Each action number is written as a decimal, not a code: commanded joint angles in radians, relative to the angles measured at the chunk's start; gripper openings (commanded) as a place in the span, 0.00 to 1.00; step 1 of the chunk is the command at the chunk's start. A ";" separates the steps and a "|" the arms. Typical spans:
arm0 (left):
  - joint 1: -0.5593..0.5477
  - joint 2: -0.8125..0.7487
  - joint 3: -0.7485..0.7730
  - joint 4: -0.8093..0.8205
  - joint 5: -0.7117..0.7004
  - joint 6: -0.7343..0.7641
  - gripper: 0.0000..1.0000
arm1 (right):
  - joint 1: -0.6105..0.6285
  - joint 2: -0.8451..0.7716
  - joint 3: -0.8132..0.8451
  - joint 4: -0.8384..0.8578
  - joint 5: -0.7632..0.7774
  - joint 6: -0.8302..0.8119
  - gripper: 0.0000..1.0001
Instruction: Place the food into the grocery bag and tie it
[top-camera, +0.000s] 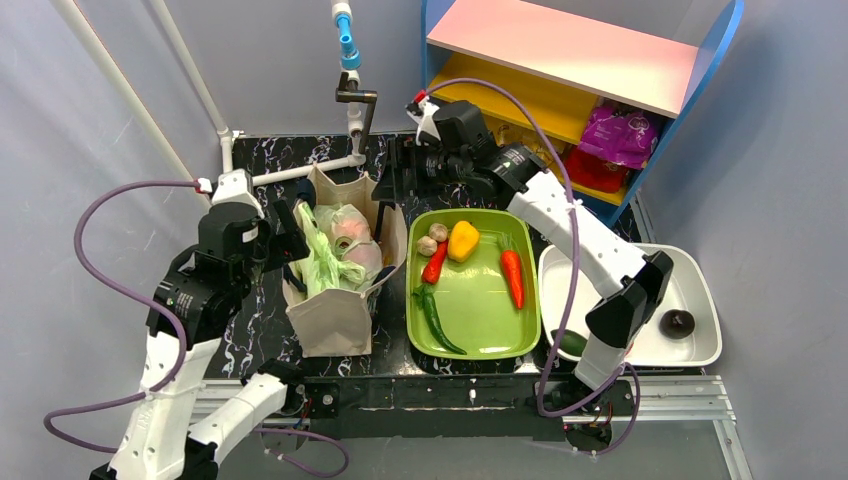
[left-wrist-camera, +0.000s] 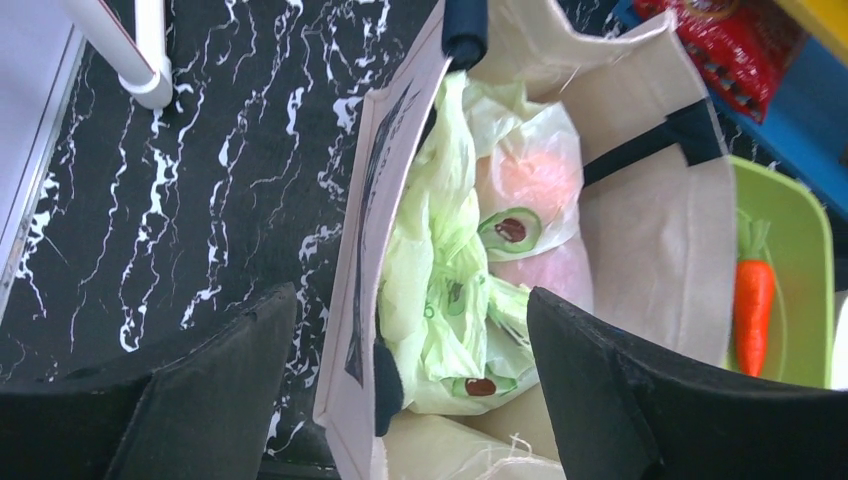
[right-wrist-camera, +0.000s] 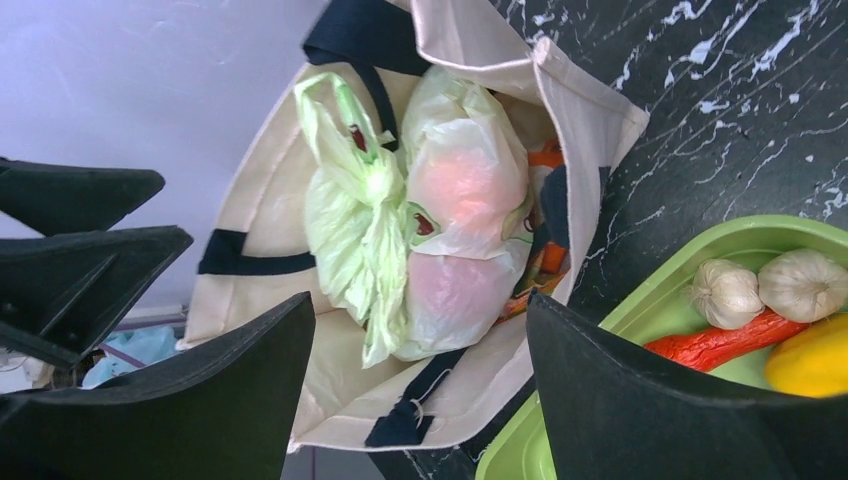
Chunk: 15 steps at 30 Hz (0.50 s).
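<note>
- Thin pale-green plastic grocery bag (right-wrist-camera: 345, 215), pinkish food (right-wrist-camera: 460, 190) inside, sits in beige canvas tote (top-camera: 335, 320), bench left side.
- Handles look knotted; tightness unclear.
- Left gripper (left-wrist-camera: 410, 300), right gripper (right-wrist-camera: 420, 305): fingers apart, empty.
- Likely done.

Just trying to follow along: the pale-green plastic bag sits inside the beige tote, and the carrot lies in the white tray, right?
Not quite: the carrot lies in the green tray, as the top view shows. The plastic bag is indeed inside the beige tote.

No legible text or labels
</note>
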 joint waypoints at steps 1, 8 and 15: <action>-0.003 0.029 0.102 -0.032 -0.010 0.032 0.86 | -0.005 -0.075 0.101 -0.059 -0.026 -0.031 0.85; -0.002 0.015 0.115 0.004 0.003 0.092 0.98 | -0.005 -0.179 0.077 -0.083 0.095 -0.045 0.86; -0.002 -0.003 0.099 0.032 0.008 0.114 0.98 | -0.005 -0.341 -0.043 -0.123 0.235 -0.087 0.87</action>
